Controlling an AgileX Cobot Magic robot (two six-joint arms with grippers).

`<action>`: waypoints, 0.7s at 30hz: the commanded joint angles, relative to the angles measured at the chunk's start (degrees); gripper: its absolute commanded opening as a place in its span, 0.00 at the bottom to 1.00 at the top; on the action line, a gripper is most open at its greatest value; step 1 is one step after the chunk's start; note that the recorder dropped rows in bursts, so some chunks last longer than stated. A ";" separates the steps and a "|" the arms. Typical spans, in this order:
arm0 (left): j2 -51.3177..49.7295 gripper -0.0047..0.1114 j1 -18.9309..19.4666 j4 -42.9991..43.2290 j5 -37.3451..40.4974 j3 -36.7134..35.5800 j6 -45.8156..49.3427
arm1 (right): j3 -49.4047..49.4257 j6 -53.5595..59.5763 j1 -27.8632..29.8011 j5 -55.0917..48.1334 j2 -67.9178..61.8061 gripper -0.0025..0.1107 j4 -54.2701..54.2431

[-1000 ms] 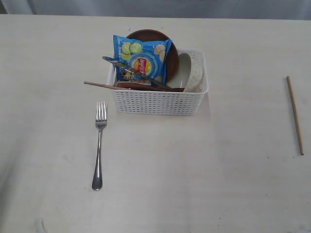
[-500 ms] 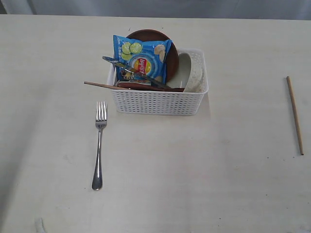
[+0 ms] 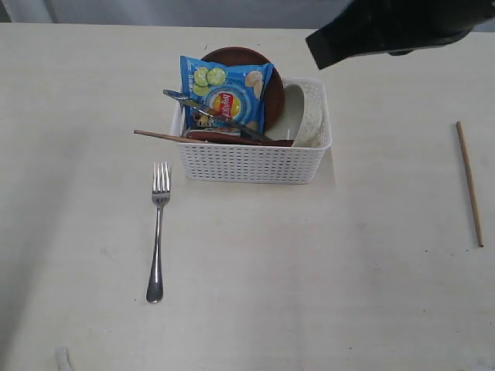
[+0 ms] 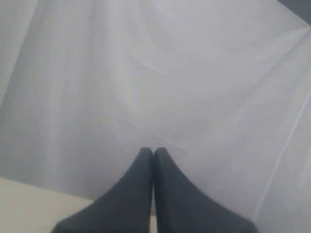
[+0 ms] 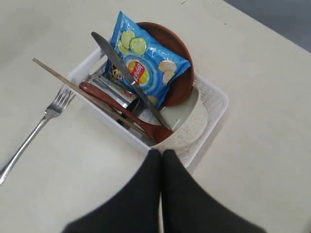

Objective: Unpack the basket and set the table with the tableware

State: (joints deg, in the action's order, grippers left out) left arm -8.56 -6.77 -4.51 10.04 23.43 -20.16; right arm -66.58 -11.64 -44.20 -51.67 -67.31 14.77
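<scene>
Exterior view: basket [image 3: 251, 158] sits mid-table [image 3: 325, 294], toward the far edge. It holds bag [image 3: 224, 93], plate [image 3: 267, 69], bowl [image 3: 308, 116], knife [image 5: 127, 77], spoon [image 5: 126, 114] and chopstick [image 3: 158, 136]. Fork [image 3: 158, 232] lies flat off the basket's front-left corner, tines toward the far edge. Second chopstick [image 3: 469, 182] lies near the right edge. Right arm [image 3: 387, 27] hangs over the basket's far-right corner. Right gripper [image 5: 161, 153]: fingers together, empty. Left gripper [image 4: 153, 151]: fingers together, empty, facing a white backdrop [image 4: 146, 73].
</scene>
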 commanded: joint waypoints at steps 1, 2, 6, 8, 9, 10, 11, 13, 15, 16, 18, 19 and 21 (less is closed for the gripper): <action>-20.14 0.04 -0.44 -5.41 27.00 17.15 1.27 | 0.70 -0.63 0.10 0.25 2.72 0.02 -1.24; -23.61 0.04 -0.44 -6.19 30.13 19.32 1.47 | 0.70 -0.63 0.10 -0.05 3.06 0.02 -1.24; -36.73 0.04 -0.44 -14.63 33.54 23.63 2.16 | 0.70 -0.63 0.10 -1.38 4.02 0.02 -1.34; -42.23 0.04 -0.44 -18.36 32.06 23.63 3.75 | 0.70 -0.63 0.10 -1.38 4.28 0.02 -1.33; -44.69 0.04 -0.44 -19.29 30.67 23.63 5.28 | 0.70 -0.63 0.10 -1.62 4.28 0.02 -1.33; -47.42 0.04 -0.44 -20.60 29.61 23.73 7.62 | 0.70 -0.63 0.10 -2.07 4.28 0.02 -1.33; -50.99 0.04 -0.44 -22.47 29.33 23.93 10.44 | 0.70 -0.63 0.10 -2.67 4.28 0.02 -1.33; -58.04 0.05 -0.44 -29.05 30.15 25.69 17.88 | 0.70 -0.63 0.10 -3.51 4.28 0.02 -1.33; -65.40 0.09 -0.44 -34.11 31.13 28.75 21.95 | 0.70 -0.63 0.10 -4.57 4.37 0.02 -1.33; -68.97 0.15 -0.44 -34.93 31.71 30.82 22.70 | 0.70 -0.63 0.10 -5.20 4.37 0.02 -1.33; -73.83 0.25 -0.44 -35.77 32.86 34.17 24.02 | 0.70 -0.63 0.10 -6.48 4.37 0.02 -1.33; -76.15 0.29 -0.44 -36.12 33.40 35.59 24.71 | 0.70 -0.63 0.10 -7.10 4.37 0.02 -1.33; -80.48 0.39 -0.44 -36.36 34.16 39.16 26.66 | 0.70 -0.63 0.10 -7.68 4.37 0.02 -1.33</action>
State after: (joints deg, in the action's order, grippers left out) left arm -84.14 -6.77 -39.63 43.15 58.54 3.73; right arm -65.89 -12.21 -44.20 -58.08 -63.30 13.71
